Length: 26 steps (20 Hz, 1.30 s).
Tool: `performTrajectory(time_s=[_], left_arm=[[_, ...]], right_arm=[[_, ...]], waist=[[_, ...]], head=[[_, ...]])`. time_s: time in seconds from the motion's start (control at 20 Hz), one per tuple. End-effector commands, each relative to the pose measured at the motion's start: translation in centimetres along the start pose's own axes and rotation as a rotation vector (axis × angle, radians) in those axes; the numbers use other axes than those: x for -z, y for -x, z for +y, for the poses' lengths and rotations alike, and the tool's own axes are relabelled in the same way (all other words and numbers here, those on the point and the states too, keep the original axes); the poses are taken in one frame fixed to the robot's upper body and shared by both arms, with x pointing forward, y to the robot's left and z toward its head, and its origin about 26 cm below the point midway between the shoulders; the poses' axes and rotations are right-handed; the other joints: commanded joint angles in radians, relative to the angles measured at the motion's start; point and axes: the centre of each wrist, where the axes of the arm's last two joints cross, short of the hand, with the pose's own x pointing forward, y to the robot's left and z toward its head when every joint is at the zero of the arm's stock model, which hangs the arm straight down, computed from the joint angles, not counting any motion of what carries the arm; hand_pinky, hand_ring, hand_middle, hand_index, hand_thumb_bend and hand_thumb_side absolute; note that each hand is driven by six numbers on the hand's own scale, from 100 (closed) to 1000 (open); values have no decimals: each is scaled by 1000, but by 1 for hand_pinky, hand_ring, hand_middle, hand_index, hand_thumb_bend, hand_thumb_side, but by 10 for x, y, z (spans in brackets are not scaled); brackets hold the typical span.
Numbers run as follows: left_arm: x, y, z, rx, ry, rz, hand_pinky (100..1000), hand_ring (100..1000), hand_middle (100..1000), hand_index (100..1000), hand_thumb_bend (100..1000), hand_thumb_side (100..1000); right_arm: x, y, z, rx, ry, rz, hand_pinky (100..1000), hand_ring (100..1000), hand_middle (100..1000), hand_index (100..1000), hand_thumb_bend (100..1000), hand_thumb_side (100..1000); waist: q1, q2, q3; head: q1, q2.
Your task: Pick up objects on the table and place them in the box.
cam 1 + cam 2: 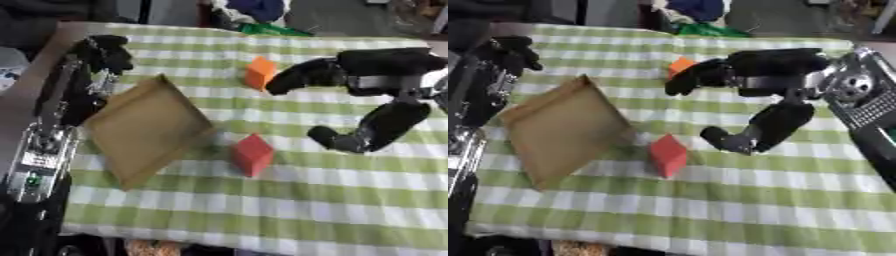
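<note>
The landmark here is the shallow brown cardboard box [144, 131], which lies empty on the green-and-white checked tabletop [306, 200], turned so one corner points away from the robot. A red block [252, 154] stands just beside the box's right edge, on the near side, untouched. An orange block [260, 72] sits farther from the box, up and to the right of its far corner.

The right hand [372, 75] reaches in from the right, well clear of the box, with its fingers [293, 80] spread and extended; their tips are still well above the blocks. The thumb [350, 140] hangs down apart from them, nearer the red block, so nothing is pinched yet. The left hand [105, 50] sits beyond the box's far left edge, near the tabletop's corner; its fingers look curled, holding nothing.

The step in hand appears to be the grasp of the red block. The risk is that the straight fingers push the block leftward instead of enclosing it, sliding or tipping it across the cloth, since the thumb is not yet opposite them. A carry toward the box could also see the low thumb or forearm nudge the light box itself out of place.
</note>
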Motion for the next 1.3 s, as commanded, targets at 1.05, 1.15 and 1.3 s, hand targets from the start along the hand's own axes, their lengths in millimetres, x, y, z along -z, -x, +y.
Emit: performTrajectory(time_s=[1.05, 1.15, 1.3], left_arm=[[9, -7, 0, -5, 22, -37, 637, 565, 556, 765, 209, 619], [9, -6, 0, -3, 22, -35, 637, 565, 556, 764, 209, 619], [9, -6, 1, -2, 22, -33, 637, 565, 556, 764, 209, 620]], right_arm=[[31, 31, 23, -123, -144, 22, 909, 885, 935, 1000, 100, 626], [31, 28, 23, -140, -151, 13, 909, 885, 933, 1000, 100, 628], [29, 22, 23, -161, -165, -4, 908, 884, 927, 1000, 100, 652]], waist=[[0, -4, 19], [-2, -3, 18], [-3, -2, 17]], head=[[-14, -16], [-13, -16], [-9, -16]])
